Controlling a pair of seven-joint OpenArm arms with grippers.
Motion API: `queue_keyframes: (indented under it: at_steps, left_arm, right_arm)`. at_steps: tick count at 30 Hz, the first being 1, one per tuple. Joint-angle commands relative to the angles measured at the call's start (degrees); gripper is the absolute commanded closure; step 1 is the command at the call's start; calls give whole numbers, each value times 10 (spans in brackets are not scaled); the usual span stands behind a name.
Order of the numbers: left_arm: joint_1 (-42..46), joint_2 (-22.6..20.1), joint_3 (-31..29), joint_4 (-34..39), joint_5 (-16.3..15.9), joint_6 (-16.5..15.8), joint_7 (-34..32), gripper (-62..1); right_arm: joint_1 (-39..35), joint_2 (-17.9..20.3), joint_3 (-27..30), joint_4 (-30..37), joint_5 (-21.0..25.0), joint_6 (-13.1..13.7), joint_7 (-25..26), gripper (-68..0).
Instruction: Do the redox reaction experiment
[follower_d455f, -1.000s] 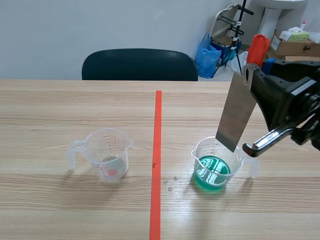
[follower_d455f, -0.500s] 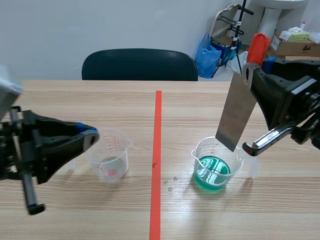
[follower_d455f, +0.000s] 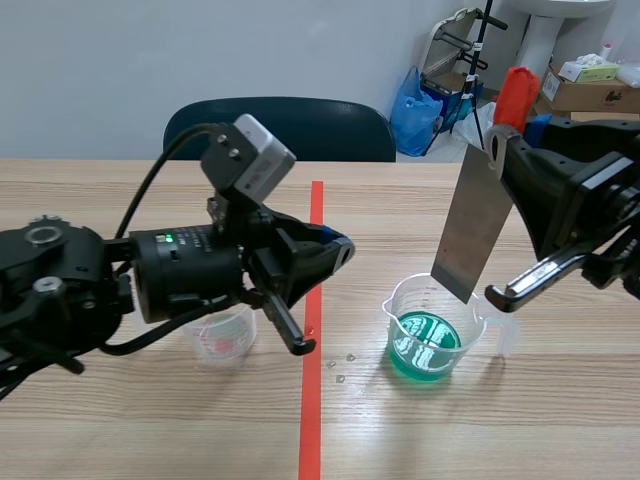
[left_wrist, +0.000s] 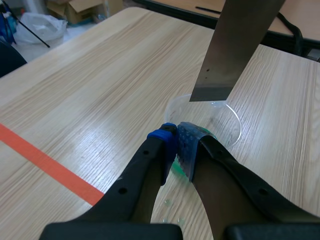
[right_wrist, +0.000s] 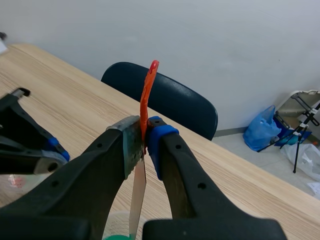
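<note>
A clear beaker of green liquid (follower_d455f: 425, 342) stands right of the red tape line. Just above it hangs a metal scraper blade (follower_d455f: 476, 232) with a red handle (follower_d455f: 516, 95); my right gripper (follower_d455f: 508, 152) is shut on it near the handle. In the right wrist view the handle (right_wrist: 146, 97) rises between the fingers of that gripper (right_wrist: 142, 137). My left gripper (follower_d455f: 338, 250) is shut on nothing over the tape line. In the left wrist view it (left_wrist: 177, 145) points at the beaker's rim (left_wrist: 231, 116) under the blade (left_wrist: 235, 50). A second clear beaker (follower_d455f: 225, 340) with a pink spot is partly hidden behind the left arm.
A dark chair (follower_d455f: 280, 128) stands at the table's far edge. Small droplets (follower_d455f: 340, 366) lie beside the tape near the green beaker. A blue bag (follower_d455f: 415, 112) and cardboard boxes (follower_d455f: 590, 92) sit on the floor behind the table at the right.
The left arm has come in from the left and swung across the second beaker to the tape line. The right arm, scraper and green beaker have not moved.
</note>
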Motion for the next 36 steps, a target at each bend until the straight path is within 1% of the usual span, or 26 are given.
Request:
queue_keyframes:
  at_steps: [1,6,10,12,15,36]
  left_arm:
    - [-9,18,-5,1,-6,-1,-8,-19]
    - [-40,59,13,-34,-8,-1,6,-19]
    - [-54,74,21,-36,-12,-6,20,-19]
    - [-61,82,25,-36,-22,-19,29,-19]
    - [-69,93,32,-36,-23,-19,38,-19]
    - [-70,96,33,-36,-23,-19,37,-19]
  right_arm:
    - [9,3,3,16,4,-2,9,-20]
    - [9,3,3,16,4,-2,9,-20]
    - [8,3,3,16,4,-2,9,-20]
    - [8,3,3,16,4,-2,9,-20]
    - [8,3,3,16,4,-2,9,-20]
    - [8,3,3,16,4,-2,9,-20]
